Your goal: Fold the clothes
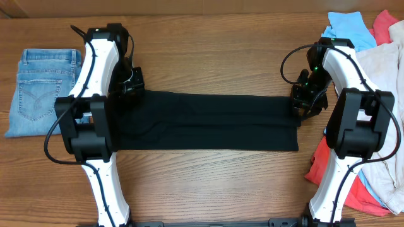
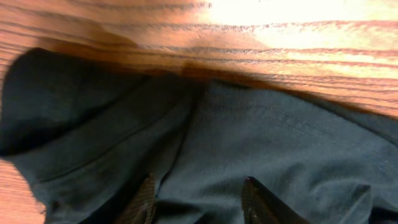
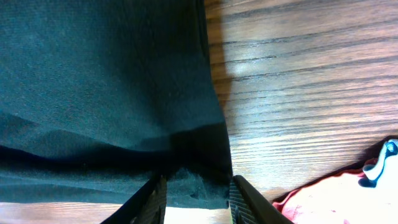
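The black T-shirt lies folded into a long flat strip across the middle of the table. At the strip's far left corner is my left gripper. In the left wrist view its two fingers stand apart over rumpled black cloth, which runs loose between them, so it is open. My right gripper sits at the far right corner of the strip. Seen from the right wrist, that gripper is partly open over the hem corner of the shirt, which bunches between the pads.
Folded blue jeans lie at the left edge of the table. A heap of cream, light blue and coral garments fills the right side, and a coral piece lies close by the right gripper. Bare wood shows in front of the shirt.
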Robot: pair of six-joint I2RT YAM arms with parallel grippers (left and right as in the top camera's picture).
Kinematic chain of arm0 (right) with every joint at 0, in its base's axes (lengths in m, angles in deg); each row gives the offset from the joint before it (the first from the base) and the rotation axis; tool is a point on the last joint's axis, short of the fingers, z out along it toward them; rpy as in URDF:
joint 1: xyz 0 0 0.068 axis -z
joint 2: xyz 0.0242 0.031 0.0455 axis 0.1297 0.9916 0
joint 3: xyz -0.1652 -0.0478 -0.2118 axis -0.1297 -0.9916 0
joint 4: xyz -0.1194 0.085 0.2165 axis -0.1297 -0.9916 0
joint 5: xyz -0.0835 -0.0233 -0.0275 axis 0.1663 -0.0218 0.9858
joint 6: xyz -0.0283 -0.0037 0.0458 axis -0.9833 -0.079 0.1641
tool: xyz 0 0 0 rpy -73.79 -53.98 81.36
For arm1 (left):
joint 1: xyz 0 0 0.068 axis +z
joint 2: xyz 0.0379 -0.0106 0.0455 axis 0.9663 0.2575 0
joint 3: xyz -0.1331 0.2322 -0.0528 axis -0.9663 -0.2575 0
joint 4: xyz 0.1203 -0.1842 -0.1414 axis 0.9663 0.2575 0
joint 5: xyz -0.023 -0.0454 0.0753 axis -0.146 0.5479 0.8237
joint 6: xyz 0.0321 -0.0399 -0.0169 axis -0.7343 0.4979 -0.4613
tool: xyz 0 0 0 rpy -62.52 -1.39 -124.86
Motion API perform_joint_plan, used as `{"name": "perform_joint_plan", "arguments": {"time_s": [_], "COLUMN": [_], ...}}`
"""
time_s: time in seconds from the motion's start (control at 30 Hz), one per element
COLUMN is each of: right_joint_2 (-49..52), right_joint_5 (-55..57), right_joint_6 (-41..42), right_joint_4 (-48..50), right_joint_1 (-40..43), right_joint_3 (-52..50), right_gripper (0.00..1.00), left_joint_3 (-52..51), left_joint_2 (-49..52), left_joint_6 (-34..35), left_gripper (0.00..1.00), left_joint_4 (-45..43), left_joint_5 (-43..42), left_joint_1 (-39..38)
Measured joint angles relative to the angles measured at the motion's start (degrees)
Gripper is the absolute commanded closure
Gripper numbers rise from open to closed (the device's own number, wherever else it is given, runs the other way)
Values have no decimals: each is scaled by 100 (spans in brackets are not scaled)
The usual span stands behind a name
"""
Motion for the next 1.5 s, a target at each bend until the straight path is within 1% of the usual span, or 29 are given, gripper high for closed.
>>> {"name": "perform_joint_plan", "arguments": {"time_s": [0.37, 0.6, 1.07, 1.2, 1.3, 1.43, 1.5], "right_joint_2": [-2, 0, -2, 0, -2, -2, 0], "right_joint_5": [0, 0, 0, 0, 0, 2, 2], "right_joint_6": [0, 0, 2, 0, 0, 2, -2], "right_joint_4": [-13, -15, -39, -37, -42, -44, -44], "right_joint_1": [0, 0, 0, 0, 0, 0, 0], "right_joint_3": [0, 0, 0, 0, 0, 0, 0], "right_gripper": [63, 63, 63, 63, 63, 63, 63], "left_joint_3": [-4, -4, -4, -4, -42, -238, -407], "left_joint_2": [221, 256, 256, 256, 258, 258, 260], "left_joint_6": [0, 4, 48, 52, 66, 68, 68], "left_gripper": [57, 58, 59, 64, 73, 78, 84], "left_joint_4": [96, 57, -50, -50, -57, -142, -214], "left_joint_5": [4, 321, 695, 695, 695, 695, 693], "left_joint_1": [-195, -221, -221, -221, -221, -221, -221]}}
